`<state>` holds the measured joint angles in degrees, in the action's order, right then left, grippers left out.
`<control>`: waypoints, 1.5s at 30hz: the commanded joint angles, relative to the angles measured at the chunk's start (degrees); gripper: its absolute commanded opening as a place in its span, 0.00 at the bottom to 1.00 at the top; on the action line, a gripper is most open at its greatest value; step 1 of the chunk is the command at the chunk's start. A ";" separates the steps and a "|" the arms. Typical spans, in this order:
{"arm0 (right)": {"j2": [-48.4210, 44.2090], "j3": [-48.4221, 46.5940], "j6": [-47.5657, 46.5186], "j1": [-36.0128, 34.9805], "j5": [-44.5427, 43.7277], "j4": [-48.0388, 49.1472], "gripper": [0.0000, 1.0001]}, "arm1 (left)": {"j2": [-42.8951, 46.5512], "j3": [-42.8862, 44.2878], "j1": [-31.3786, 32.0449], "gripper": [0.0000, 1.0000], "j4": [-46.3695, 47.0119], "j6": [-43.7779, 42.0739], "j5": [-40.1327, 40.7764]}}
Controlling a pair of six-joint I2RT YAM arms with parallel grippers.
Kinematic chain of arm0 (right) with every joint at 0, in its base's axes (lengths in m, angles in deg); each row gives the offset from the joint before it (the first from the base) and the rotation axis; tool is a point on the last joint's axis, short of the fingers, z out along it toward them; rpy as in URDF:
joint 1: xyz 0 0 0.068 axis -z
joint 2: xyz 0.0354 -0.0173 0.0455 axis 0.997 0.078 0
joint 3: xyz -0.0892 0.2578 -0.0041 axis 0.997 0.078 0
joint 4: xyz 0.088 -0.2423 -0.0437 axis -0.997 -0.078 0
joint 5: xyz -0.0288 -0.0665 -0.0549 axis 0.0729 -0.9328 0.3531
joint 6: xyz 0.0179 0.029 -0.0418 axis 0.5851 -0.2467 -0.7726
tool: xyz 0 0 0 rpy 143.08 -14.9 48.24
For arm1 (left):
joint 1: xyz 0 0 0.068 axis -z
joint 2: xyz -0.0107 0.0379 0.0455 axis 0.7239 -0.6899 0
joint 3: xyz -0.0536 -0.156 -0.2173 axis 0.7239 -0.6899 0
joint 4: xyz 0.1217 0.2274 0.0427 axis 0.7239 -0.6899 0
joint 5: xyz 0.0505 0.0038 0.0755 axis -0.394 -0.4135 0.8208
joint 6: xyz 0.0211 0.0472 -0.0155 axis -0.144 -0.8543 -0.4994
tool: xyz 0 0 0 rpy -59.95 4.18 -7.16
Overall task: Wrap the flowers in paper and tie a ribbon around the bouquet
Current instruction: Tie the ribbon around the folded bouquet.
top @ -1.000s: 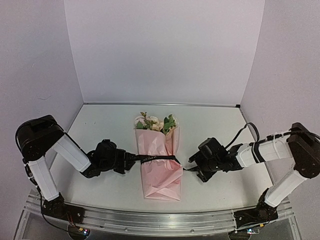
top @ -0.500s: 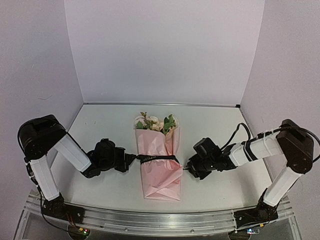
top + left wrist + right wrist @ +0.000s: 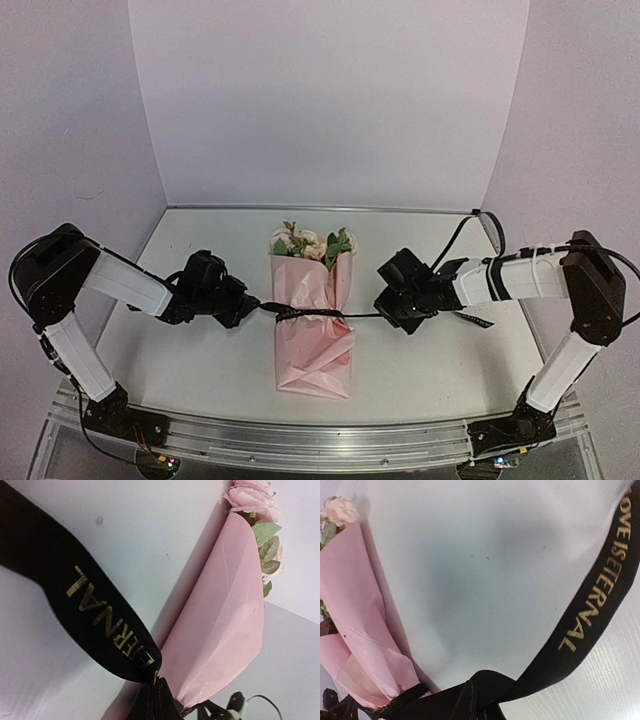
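Both ends are being gripped as we are watching from above. The bouquet [image 3: 313, 330] is lying in the middle of the table [image 3: 190, 370], flower heads pointing toward the back and the folded foot toward the near edge. The flowers [image 3: 312, 245], pale pink and cream with green leaves, are poking out of the top of the paper [image 3: 318, 365], which is wrapping them in a light-pink cone.

The ribbon [image 3: 310, 314] is crossing the cone's waist as a black band and running out straight on both sides. On one side, the left gripper [image 3: 254, 306] is sitting just beside the paper's edge, jaws pressed together and pinching the ribbon. On the other, the right gripper [image 3: 384, 311] is doing the same, closed on the ribbon a little further out from the paper. A loose black tail is lying on the table beyond it.

In the left wrist view we are seeing a broad strip of ribbon with gold lettering hanging close to the lens, narrowing at the bottom of the frame, with the cone behind it. In the right wrist view the gold letters are reading LOVE IS ETERNAL, and the ribbon is bunching low in the frame, then running across to the cone's waist. The fingers themselves are not showing clearly in either wrist view.
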<state>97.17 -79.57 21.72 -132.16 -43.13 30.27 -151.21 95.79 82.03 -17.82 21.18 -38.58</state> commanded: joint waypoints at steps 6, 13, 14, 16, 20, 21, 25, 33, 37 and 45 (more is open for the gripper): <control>0.35 -0.07 -7.73 4.14 -8.95 -10.53 0.00 | 5.31 -4.00 -8.25 0.00 -16.46 -16.13 1.96; -8.79 12.25 -7.11 9.13 -10.48 -10.55 0.00 | 11.04 -11.20 -25.50 0.00 -18.56 -23.97 -2.13; -9.63 13.10 -6.99 9.39 -10.69 -10.62 0.00 | 11.38 -11.27 -27.11 0.00 -18.98 -24.59 -2.38; -10.75 14.80 -6.54 10.13 -10.70 -10.70 0.00 | 11.77 -11.16 -30.28 0.00 -19.86 -25.54 -2.89; -12.56 17.84 -5.79 11.56 -10.40 -10.77 0.00 | 12.93 -10.73 -35.82 0.00 -21.69 -27.77 -4.41; -13.16 18.40 -5.86 11.79 -10.49 -10.78 0.00 | 13.32 -10.42 -36.50 0.00 -22.59 -28.27 -4.25; -14.30 20.01 -6.18 13.27 -10.43 -10.88 0.00 | 13.47 -9.96 -38.46 0.00 -24.04 -29.21 -3.43; -19.78 25.76 -6.93 19.69 -9.06 -10.97 0.00 | 14.05 -11.37 -43.97 0.00 -24.53 -30.05 -4.52; -19.89 25.59 -7.83 21.21 -7.99 -10.97 0.00 | 12.83 -10.95 -46.00 0.00 -23.93 -30.58 -6.13; -21.67 27.09 -8.13 24.17 -6.63 -11.03 0.00 | 15.62 -10.22 -47.55 0.00 -26.67 -31.65 -4.82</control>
<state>77.16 -56.74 15.55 -115.43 -29.23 36.81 -138.09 84.73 42.11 -43.70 -8.22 -64.96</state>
